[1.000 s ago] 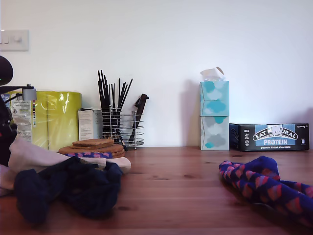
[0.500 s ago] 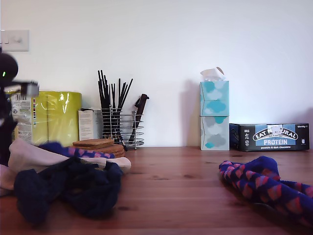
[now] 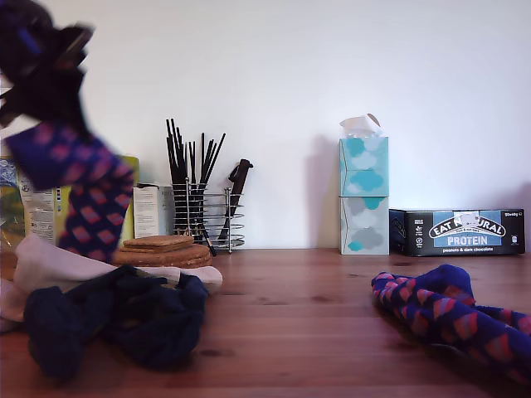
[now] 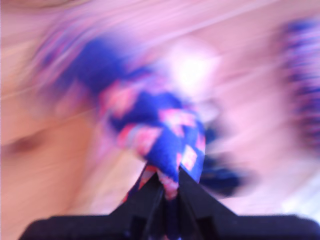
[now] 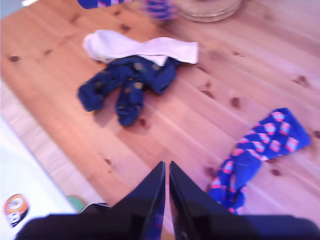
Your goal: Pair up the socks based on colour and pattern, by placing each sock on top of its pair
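My first gripper (image 4: 169, 186) is clamped on a blue diamond-check sock (image 3: 87, 195), which hangs off the table at the exterior view's upper left, dangling above the cork coasters (image 3: 162, 249); first wrist view is motion-blurred but the jaws are clearly pinched on the fabric. My second gripper (image 5: 166, 172) has its jaws pressed together with nothing between them, hovering above the wooden table (image 3: 315, 323). The other diamond-check sock (image 3: 448, 319) lies bunched on the table at the exterior view's lower right, well apart from the rest. At the exterior view's lower left, the dark navy spotted socks (image 3: 116, 319) sit in a crumpled heap; can't tell how many are in it. A pale pinkish-white sock (image 3: 50, 264) lies just behind and touching that heap, between it and the coasters. Along the wall: yellow rolls (image 3: 129, 186), a wire holder with black sticks (image 3: 199, 211), stacked tissue boxes (image 3: 363, 199), and a protein bar box (image 3: 460, 231).
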{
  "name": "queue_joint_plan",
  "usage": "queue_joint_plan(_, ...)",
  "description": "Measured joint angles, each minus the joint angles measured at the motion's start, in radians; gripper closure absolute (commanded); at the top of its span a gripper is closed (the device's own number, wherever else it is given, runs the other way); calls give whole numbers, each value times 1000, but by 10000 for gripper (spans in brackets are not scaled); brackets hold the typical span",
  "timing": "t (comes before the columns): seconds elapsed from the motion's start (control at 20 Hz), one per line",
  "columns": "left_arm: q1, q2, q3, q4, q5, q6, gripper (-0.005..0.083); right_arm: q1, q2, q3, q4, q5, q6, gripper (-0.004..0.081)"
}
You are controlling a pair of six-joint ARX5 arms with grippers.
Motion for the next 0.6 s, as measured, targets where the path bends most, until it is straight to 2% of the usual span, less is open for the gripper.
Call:
queue_joint_plan(0.15,-72,0,66,-14,76,-46,797,0,-20,0,12,55,0,782)
queue_joint_plan(0.4,-223,-1,79,18,82,-75,797,0,-102,0,6,114,3,782)
queue_joint_plan(0.6,-331,-1,79,56,74,-90,797,0,-163,0,-41,214,27,782)
